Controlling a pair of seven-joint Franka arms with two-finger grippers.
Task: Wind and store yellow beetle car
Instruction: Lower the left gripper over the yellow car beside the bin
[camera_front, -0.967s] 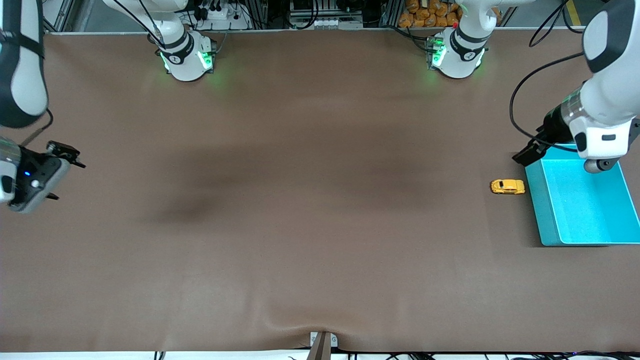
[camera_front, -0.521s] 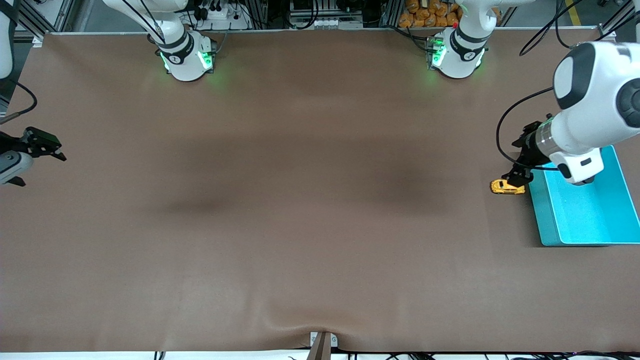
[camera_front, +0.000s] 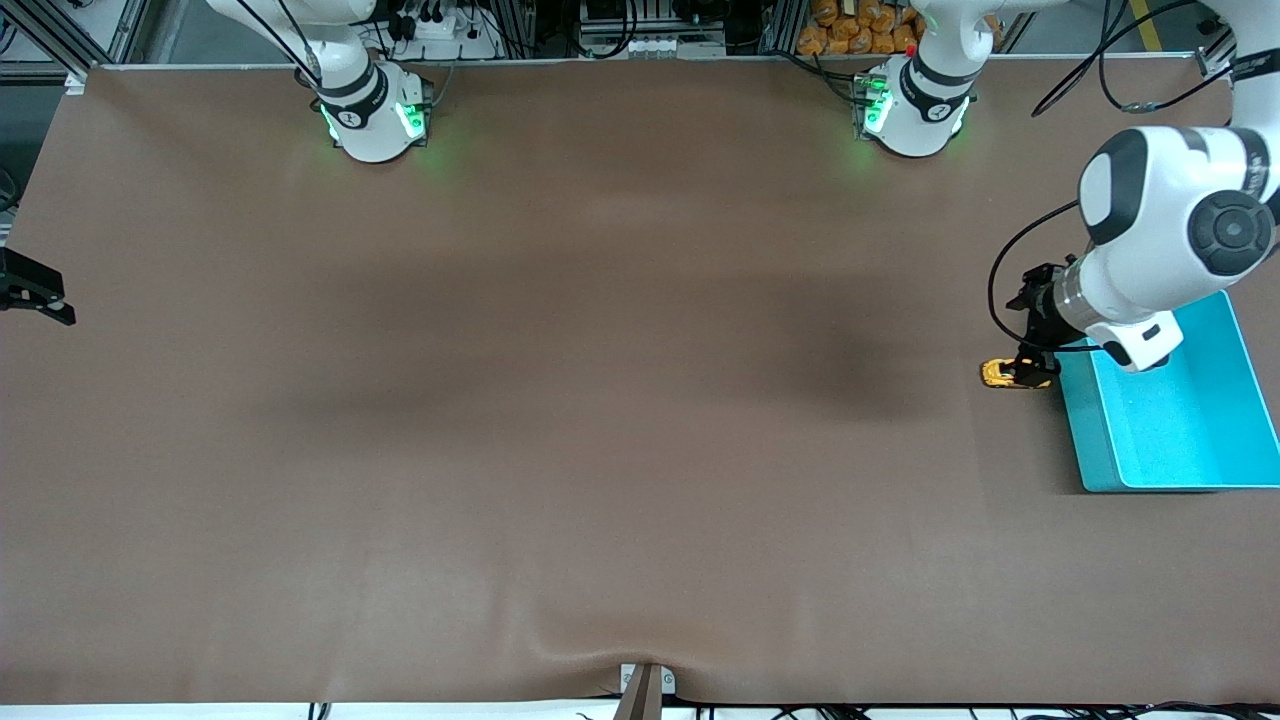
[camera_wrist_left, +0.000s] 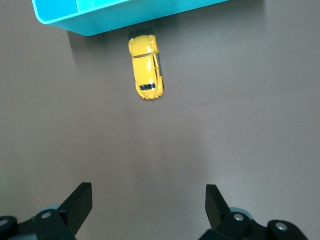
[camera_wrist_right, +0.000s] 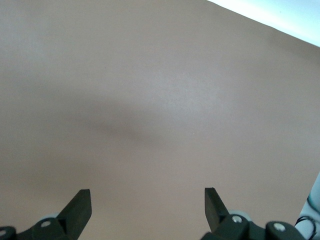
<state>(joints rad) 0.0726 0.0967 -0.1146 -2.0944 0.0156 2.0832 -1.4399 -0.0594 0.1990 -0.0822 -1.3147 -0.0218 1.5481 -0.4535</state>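
The car (camera_front: 1003, 374) sits on the brown desk (camera_front: 600, 400) toward the left arm's end, just beside the wall of the turquoise bin (camera_front: 1150, 440), one end pointing at it. The left end effector (camera_front: 1030, 368) hangs high over the car, fingers (camera_wrist_left: 77, 205) spread wide apart with nothing between them. The right end effector (camera_wrist_right: 145, 212) waits over bare desk at the right arm's end, its fingers also spread apart and empty.
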